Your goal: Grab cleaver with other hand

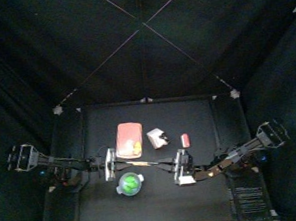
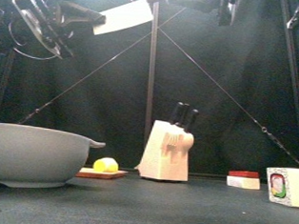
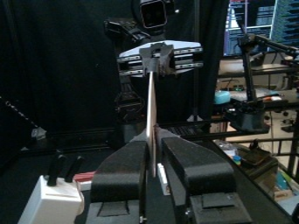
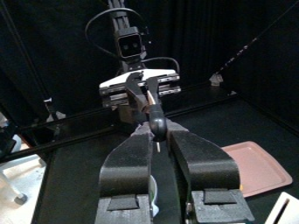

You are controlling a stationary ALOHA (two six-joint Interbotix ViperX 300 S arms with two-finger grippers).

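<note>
The cleaver point(image 2: 125, 17), with a white blade and a dark handle, hangs high above the table between both arms. My right gripper point(image 4: 152, 138) is shut on its dark handle point(image 4: 149, 109). In the left wrist view the blade point(image 3: 153, 114) runs edge-on from the right gripper point(image 3: 158, 59) down into my left gripper point(image 3: 152, 147), whose jaws stand close against both flat sides of it. The two grippers face each other over the table's middle point(image 1: 146, 165).
A grey bowl point(image 2: 29, 152) stands near at the front left. Behind it a lemon point(image 2: 105, 165) lies on a red cutting board point(image 2: 104, 174), next to a knife block point(image 2: 169, 153). A small red-and-white block point(image 2: 244, 179) and a carton point(image 2: 285, 186) sit at the right.
</note>
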